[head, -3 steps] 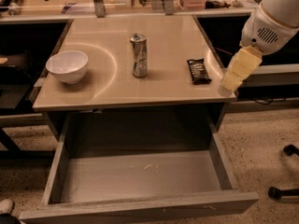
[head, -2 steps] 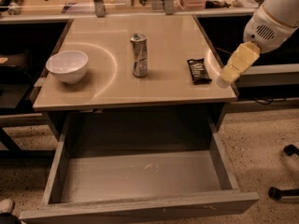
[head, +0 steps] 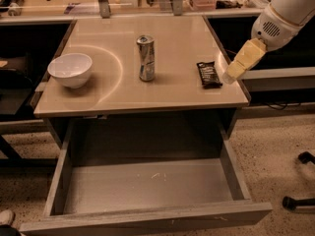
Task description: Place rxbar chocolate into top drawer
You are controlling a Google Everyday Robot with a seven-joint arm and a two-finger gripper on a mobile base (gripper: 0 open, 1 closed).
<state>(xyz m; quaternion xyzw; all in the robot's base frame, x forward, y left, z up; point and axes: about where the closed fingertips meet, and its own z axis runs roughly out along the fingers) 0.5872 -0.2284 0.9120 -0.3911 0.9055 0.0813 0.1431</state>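
The rxbar chocolate (head: 209,74) is a small flat black bar lying on the tabletop near the right edge. My gripper (head: 231,75) hangs just to the right of the bar, at the table's right edge, its pale yellow fingers (head: 243,60) pointing down and left toward the bar. It holds nothing that I can see. The top drawer (head: 147,219) is pulled fully open below the tabletop, with a bare pale scuffed floor (head: 147,186).
A silver can (head: 145,58) stands upright mid-table, left of the bar. A white bowl (head: 70,69) sits at the table's left side. Shelving and clutter line the back. Black chair-base legs (head: 298,200) lie on the speckled floor at right.
My gripper has moved toward the bar's right side. The bar, can, bowl and drawer have not moved.
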